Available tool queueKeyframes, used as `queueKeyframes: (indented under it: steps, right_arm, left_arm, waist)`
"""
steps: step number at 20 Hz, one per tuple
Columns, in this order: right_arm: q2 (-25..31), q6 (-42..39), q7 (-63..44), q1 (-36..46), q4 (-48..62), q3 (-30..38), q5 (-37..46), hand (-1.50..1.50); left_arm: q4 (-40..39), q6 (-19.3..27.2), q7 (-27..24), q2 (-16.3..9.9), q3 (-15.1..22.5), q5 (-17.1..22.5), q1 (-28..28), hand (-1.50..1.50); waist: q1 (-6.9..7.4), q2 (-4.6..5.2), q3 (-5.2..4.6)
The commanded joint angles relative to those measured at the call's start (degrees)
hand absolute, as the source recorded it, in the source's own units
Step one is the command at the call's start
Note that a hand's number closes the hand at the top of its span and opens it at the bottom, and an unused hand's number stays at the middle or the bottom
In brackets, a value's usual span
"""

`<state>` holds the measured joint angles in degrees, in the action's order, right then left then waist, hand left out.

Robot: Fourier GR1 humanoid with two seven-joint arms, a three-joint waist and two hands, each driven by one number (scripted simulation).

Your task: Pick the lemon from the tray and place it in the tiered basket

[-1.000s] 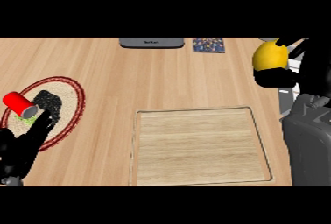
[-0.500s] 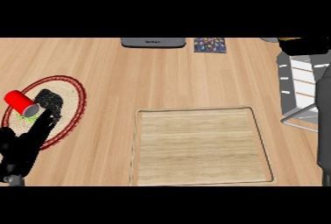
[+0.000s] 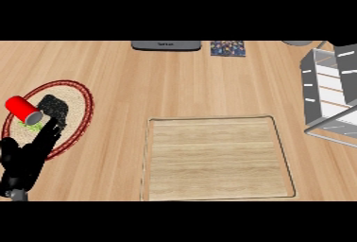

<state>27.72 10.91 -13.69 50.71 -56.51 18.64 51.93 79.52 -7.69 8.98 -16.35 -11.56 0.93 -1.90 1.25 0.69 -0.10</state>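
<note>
The wooden tray (image 3: 216, 160) with its thin raised rim lies at the counter's middle front, and nothing rests on it. At the right edge stands the grey wire tiered basket (image 3: 330, 92), tilted in the view. No lemon shows anywhere; the inside of the basket is only partly visible. My left hand (image 3: 26, 158) rests at the lower left, fingers straight and pointing up, holding nothing. My right hand is out of view.
A round woven mat with a red rim (image 3: 77, 118) lies at the left, bearing a red can (image 3: 23, 109) on its side, a black object (image 3: 53, 107) and something green. A grey device (image 3: 166, 45) and a patterned card (image 3: 228, 48) sit at the far edge.
A second ago my right hand held the yellow lemon at the upper right. Both hand and lemon have since left the view, and the tiered basket now shows there. The left hand stayed still.
</note>
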Motion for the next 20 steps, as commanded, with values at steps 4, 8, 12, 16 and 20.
queueKeyframes:
  steps: [4,8,12,16,20]
  right_arm:
    - [11.66,-1.90,3.67,4.16,10.38,-8.02,14.15,1.50]
    - [15.84,-3.48,11.11,4.37,14.18,-9.30,15.12,1.50]
    - [16.61,-0.79,15.64,9.91,22.68,-8.90,16.21,1.50]
    - [19.01,-0.76,18.89,14.40,29.92,-10.29,19.42,1.50]
    - [16.50,-1.00,17.75,14.63,33.91,-11.32,21.20,1.50]
  left_arm:
    - [-1.82,1.01,-0.90,0.50,0.43,-1.28,2.30,0.00]
    - [-0.48,1.07,-0.70,0.95,0.37,-1.31,-0.20,0.00]
    - [3.54,-0.37,2.65,0.52,-0.04,0.47,-1.10,0.00]
    - [0.86,-0.46,1.15,0.80,-0.09,0.10,0.06,0.00]
    - [-1.58,-1.94,-1.02,-1.29,-1.17,-0.30,0.78,0.00]
  waist:
    - [0.90,0.26,0.03]
    - [0.11,-0.32,0.10]
    - [0.55,-0.31,0.14]
    - [1.07,0.01,0.13]
    - [0.74,-0.04,0.12]
